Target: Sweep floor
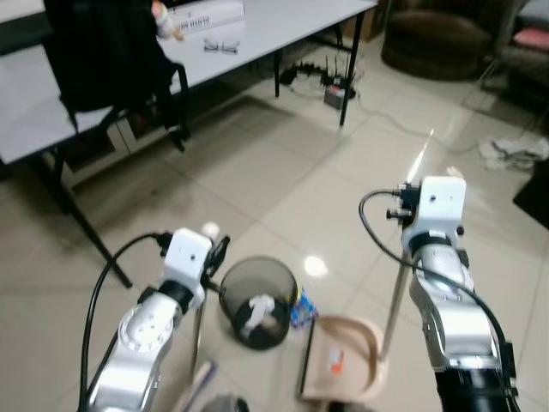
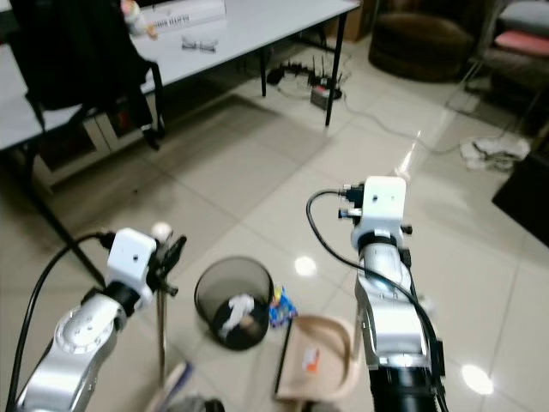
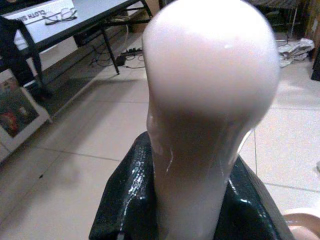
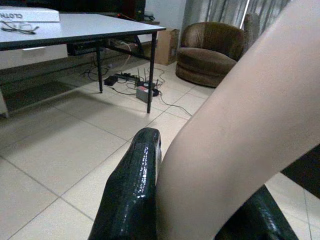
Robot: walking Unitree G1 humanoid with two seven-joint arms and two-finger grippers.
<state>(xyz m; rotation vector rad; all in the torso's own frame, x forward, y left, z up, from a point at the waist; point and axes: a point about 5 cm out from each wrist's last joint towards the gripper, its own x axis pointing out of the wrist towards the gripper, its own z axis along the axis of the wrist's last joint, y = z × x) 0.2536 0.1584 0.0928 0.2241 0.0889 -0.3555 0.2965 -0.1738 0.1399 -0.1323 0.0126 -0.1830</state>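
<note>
Left gripper (image 1: 216, 257) is closed round the pale top of the broom handle (image 3: 210, 100); the handle runs near-vertical down from it to the broom head (image 1: 199, 384) on the floor (image 1: 283, 172), just left of the black mesh bin (image 1: 257, 300). Right gripper (image 4: 195, 200) is clamped likewise on the dustpan handle (image 1: 396, 292), also upright, with the beige dustpan (image 1: 343, 360) resting on the tiles just right of the bin. A small orange scrap (image 1: 337, 364) lies in the pan; a blue wrapper (image 1: 300, 311) lies between bin and pan. Judgement: the sweep turns on broom head and pan flanking the bin, left arm nearer the broom side, so strokes should run rightward toward the pan mouth.
</note>
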